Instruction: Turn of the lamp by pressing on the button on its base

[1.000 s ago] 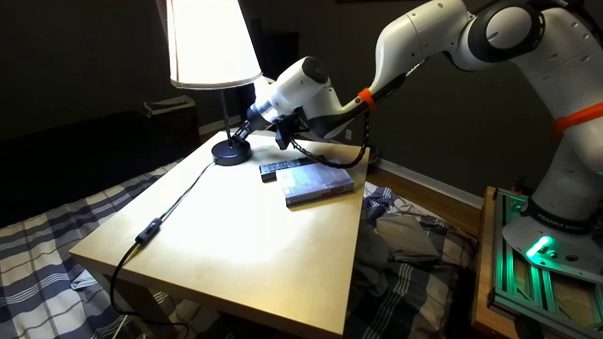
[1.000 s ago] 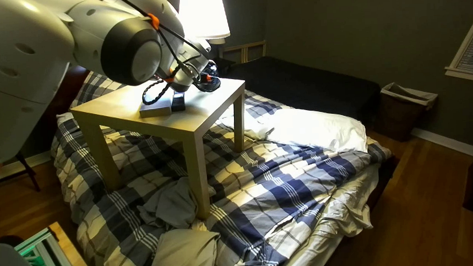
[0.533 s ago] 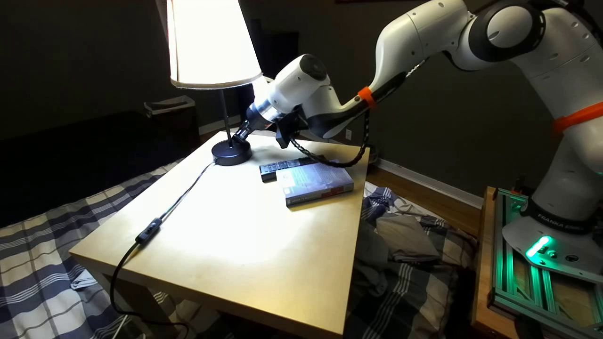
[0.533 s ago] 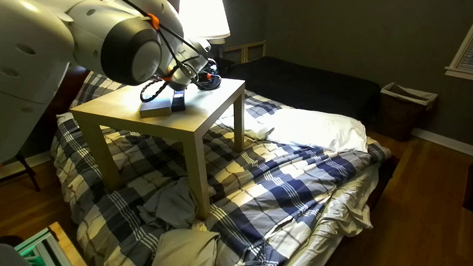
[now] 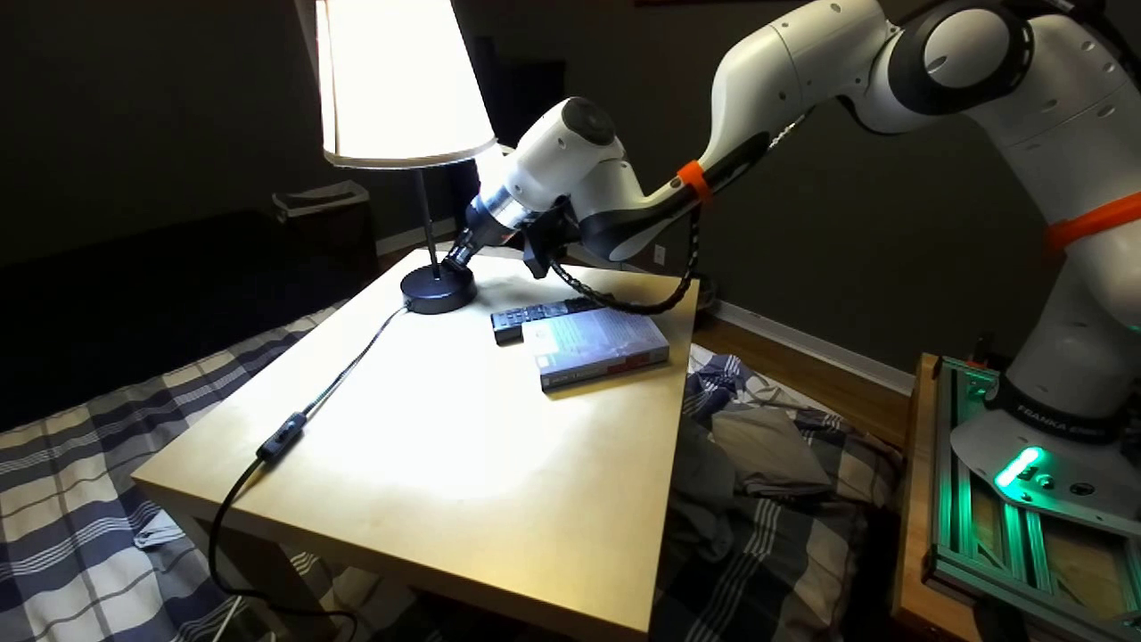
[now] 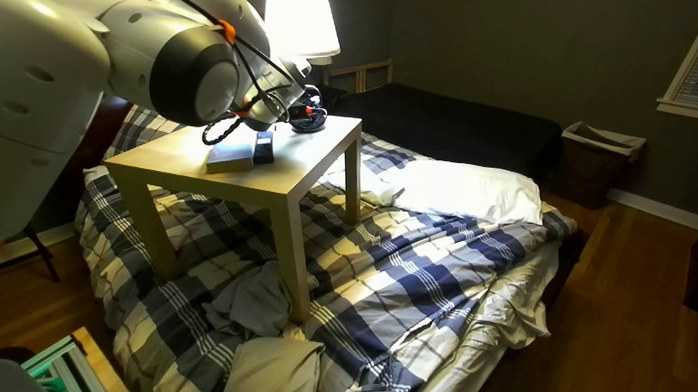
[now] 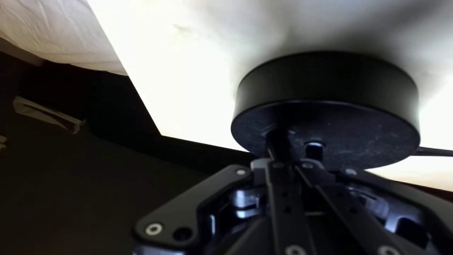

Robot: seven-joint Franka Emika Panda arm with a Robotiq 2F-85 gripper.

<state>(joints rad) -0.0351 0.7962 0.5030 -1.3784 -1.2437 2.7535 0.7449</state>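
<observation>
A pale table [image 5: 428,464] stands on a checked bedspread [image 6: 409,263] before dark walls [image 5: 829,214]. The gripper [image 7: 277,137], clenched on nothing, touches or nearly touches the top of the black base [image 7: 332,109] of the lamp [image 5: 406,125], beside the stem [image 5: 427,223]. In an exterior view the lamp occupies the table's far left, a remote control [image 5: 539,316] and a box [image 5: 599,346] lie to its right, and an inline switch [image 5: 283,435] lies at the near left. The approach appears complete, but the shade [image 5: 401,80] glows: the lamp has yet to go out. No button can be discerned on the base; the gripper tip may cover it. Contact pressure cannot be judged, and the shade's top is cut off in both exterior views.
</observation>
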